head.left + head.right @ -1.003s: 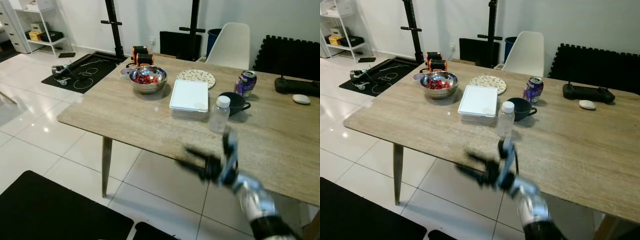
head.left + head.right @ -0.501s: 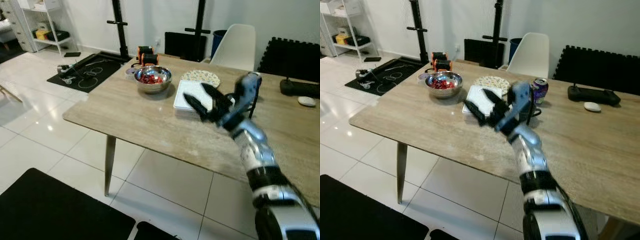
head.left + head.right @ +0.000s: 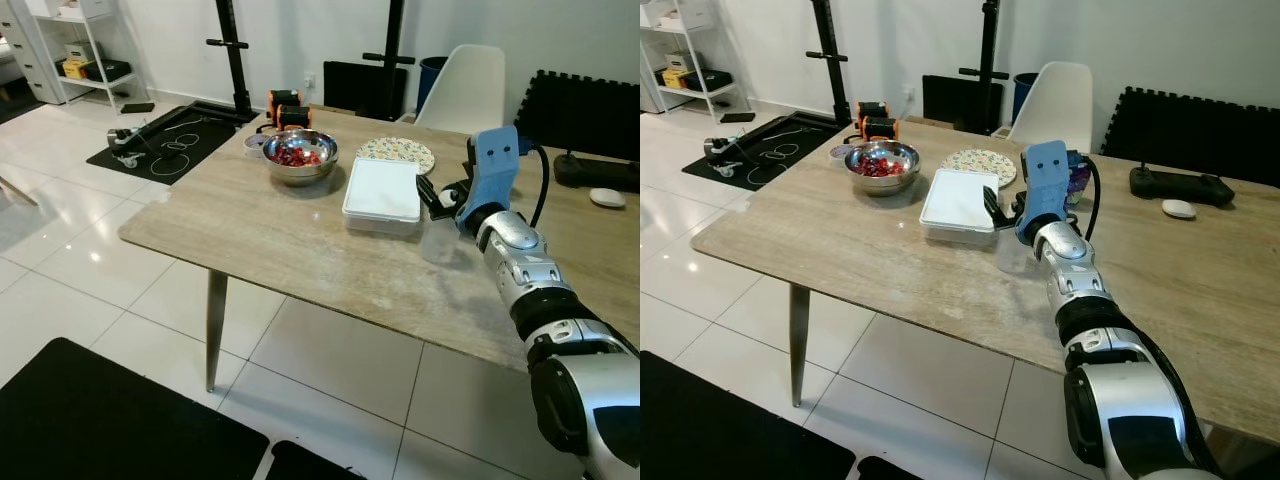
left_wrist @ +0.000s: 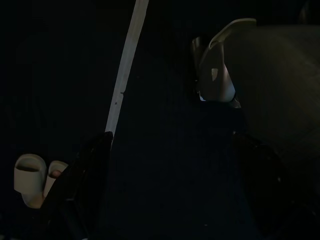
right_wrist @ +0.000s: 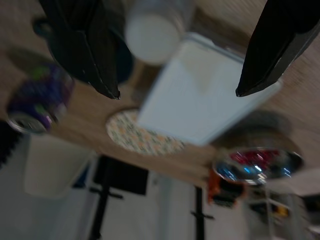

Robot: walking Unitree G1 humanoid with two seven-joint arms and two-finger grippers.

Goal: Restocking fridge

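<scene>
A clear plastic bottle with a white cap stands on the wooden table, beside a white lidded container. My right gripper hovers over the bottle's top, open, its two black fingers spread either side of the cap without touching it. A purple can and a dark mug stand just behind, mostly hidden by my wrist. A steel bowl of red food and a patterned plate sit farther back. My left gripper hangs open in the dark over the floor.
A white chair stands at the table's far side. A black controller and a white mouse lie at the far right. Black mats and white tiles lie before the table; slippers rest under my left arm.
My right arm has risen from below the table's front edge, swung over the tabletop and come over the bottle. The head view shifted slightly.
</scene>
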